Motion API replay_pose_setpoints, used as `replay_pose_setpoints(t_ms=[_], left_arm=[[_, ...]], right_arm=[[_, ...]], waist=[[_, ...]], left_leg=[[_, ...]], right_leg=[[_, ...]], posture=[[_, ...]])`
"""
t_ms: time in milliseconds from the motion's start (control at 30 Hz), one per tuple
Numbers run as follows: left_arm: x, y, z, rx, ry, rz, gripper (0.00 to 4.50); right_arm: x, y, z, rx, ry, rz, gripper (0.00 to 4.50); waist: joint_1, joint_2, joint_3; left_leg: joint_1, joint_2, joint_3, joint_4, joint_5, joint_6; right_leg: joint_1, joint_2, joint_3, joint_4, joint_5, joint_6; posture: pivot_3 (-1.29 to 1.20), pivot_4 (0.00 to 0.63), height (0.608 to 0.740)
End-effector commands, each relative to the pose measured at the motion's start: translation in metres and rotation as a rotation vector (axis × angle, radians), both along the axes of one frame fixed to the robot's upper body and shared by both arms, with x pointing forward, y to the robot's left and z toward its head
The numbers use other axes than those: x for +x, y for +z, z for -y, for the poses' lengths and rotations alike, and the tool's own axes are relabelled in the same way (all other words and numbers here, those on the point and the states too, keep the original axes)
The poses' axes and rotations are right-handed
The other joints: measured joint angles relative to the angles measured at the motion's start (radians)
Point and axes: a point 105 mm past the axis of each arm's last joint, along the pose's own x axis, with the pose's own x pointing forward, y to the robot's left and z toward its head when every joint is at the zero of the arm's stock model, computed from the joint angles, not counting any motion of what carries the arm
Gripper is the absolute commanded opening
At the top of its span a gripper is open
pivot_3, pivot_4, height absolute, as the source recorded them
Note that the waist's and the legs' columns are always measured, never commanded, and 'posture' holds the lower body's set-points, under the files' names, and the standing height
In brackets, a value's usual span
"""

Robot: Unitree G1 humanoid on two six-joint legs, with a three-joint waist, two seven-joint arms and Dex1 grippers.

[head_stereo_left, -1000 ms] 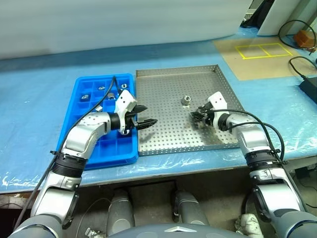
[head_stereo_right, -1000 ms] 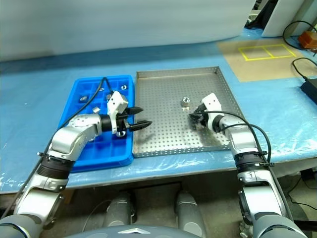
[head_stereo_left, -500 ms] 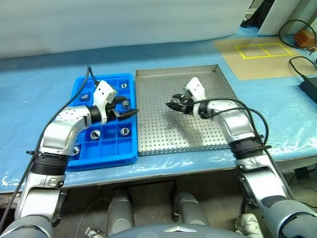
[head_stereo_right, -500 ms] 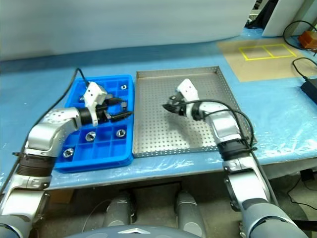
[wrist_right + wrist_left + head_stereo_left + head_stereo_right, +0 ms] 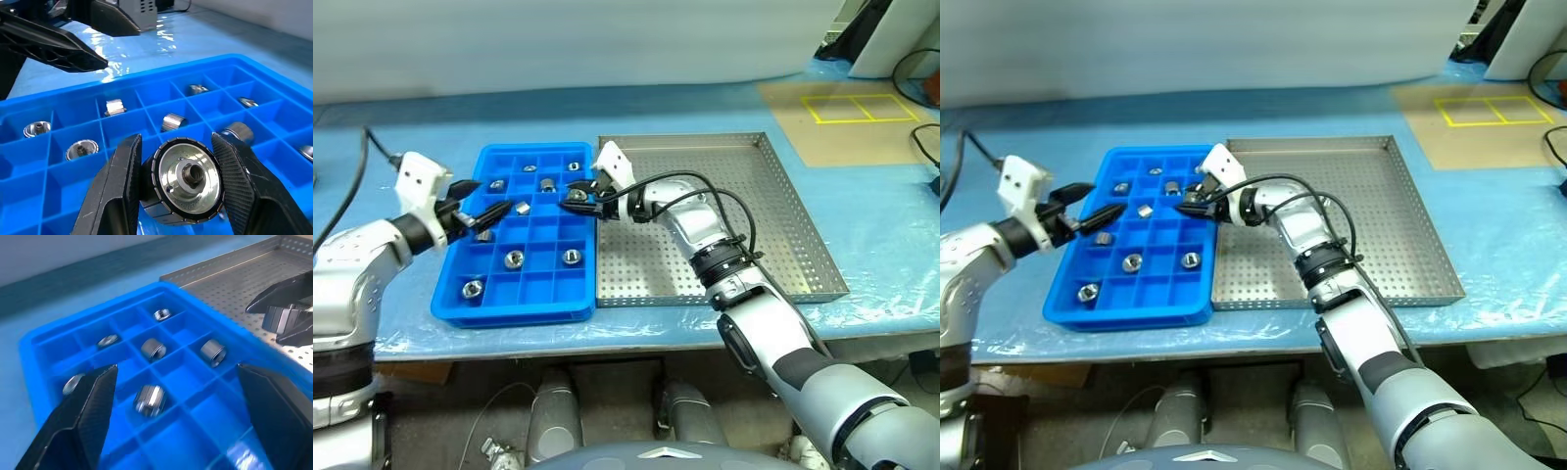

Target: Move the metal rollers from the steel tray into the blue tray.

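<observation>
My right gripper hangs over the right edge of the blue tray, shut on a metal roller held flat between its fingers. Several more metal rollers, such as one near the front, lie in separate compartments of the blue tray. My left gripper is open at the tray's left edge, pointing across it with nothing between its fingers. The steel tray lies directly to the right of the blue tray, and my right forearm crosses above its left part.
Blue plastic sheeting covers the table. A brown mat with yellow tape squares lies at the back right, with black cables beyond it. The table's front edge runs just below both trays.
Both arms have swung left. The right gripper carried its roller from the middle of the steel tray to the blue tray's right edge. The left gripper drew back to the blue tray's left edge.
</observation>
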Motion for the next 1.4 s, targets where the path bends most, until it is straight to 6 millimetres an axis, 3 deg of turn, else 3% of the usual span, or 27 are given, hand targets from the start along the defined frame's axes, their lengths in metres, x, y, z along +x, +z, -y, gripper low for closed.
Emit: replay_pose_setpoints(t_ms=[33,333,600,733,867,933,1033,1133,1333,1400], left_arm=[[-0.013,0.017,-0.006,0.017,0.038,0.062,4.07],[-0.018,0.008,0.006,-0.012,0.041,0.044,4.07],[-0.012,0.005,0.023,-0.024,-0.008,0.030,4.07],[-0.009,0.005,0.027,-0.022,-0.030,0.021,4.07],[-0.008,0.005,0.032,-0.024,-0.062,0.015,4.07],[-0.005,0.005,0.034,-0.023,-0.076,0.010,4.07],[0.001,0.005,0.042,-0.027,-0.115,0.007,4.07],[0.009,0.004,0.057,-0.039,-0.173,0.000,4.07],[0.030,0.001,0.105,-0.091,-0.327,-0.006,4.07],[0.035,0.001,0.121,-0.105,-0.368,-0.004,4.07]], right_arm=[[0.001,0.010,-0.013,0.006,0.016,0.061,1.82],[-0.005,-0.006,-0.038,0.008,0.044,0.030,1.82],[-0.003,-0.017,-0.044,-0.015,-0.004,0.068,1.82],[0.000,-0.009,-0.039,0.070,-0.025,0.034,3.13],[0.005,-0.012,-0.035,0.031,-0.058,0.047,4.47],[0.012,-0.005,-0.030,0.040,-0.109,0.103,4.49],[0.023,0.011,-0.011,0.085,-0.173,0.134,4.49],[0.032,0.023,0.020,0.097,-0.217,0.160,4.49],[0.058,0.023,0.116,0.009,-0.487,0.217,4.49],[0.062,0.021,0.140,-0.009,-0.566,0.216,4.49]], waist=[[0.014,0.000,0.000],[0.043,0.001,0.000],[0.046,0.000,0.000],[0.046,0.000,0.000],[0.044,0.000,0.000],[0.043,0.000,0.000],[0.042,0.001,0.000],[0.044,0.000,0.000],[0.035,0.000,0.000],[0.019,0.000,0.000]], left_leg=[[0.000,0.000,-0.001,0.000,0.000,0.000],[0.000,0.000,-0.002,-0.002,0.000,-0.001],[0.000,0.001,-0.002,-0.003,0.001,-0.002],[0.000,0.000,-0.002,-0.004,0.001,-0.002],[0.000,0.001,-0.002,-0.004,0.002,-0.003],[0.000,0.001,-0.002,-0.004,0.002,-0.003],[0.000,0.000,-0.002,-0.004,0.003,-0.005],[0.000,0.000,-0.002,-0.004,0.003,-0.005],[0.002,-0.001,-0.001,-0.002,0.006,-0.010],[0.001,-0.001,-0.001,-0.001,0.007,-0.011]], right_leg=[[0.000,0.000,-0.001,0.000,0.000,0.000],[0.000,-0.001,-0.002,0.001,0.000,0.000],[-0.001,0.000,-0.002,0.001,-0.001,-0.001],[-0.001,0.000,-0.002,0.001,-0.001,-0.001],[-0.001,0.000,-0.002,0.002,-0.001,-0.001],[-0.001,0.000,-0.002,0.002,-0.001,-0.001],[-0.002,0.000,-0.002,0.002,-0.001,-0.001],[-0.001,0.000,-0.002,0.003,-0.001,-0.001],[0.001,0.000,-0.001,0.005,-0.001,-0.001],[0.000,0.000,-0.001,0.005,-0.001,-0.001]], posture=[[0.22,0.150,0.740],[0.25,0.150,0.740],[0.23,0.150,0.740],[0.21,0.150,0.740],[0.19,0.150,0.740],[0.15,0.150,0.740],[0.10,0.150,0.740],[0.05,0.150,0.740],[-0.06,0.150,0.740],[-0.09,0.150,0.740]])
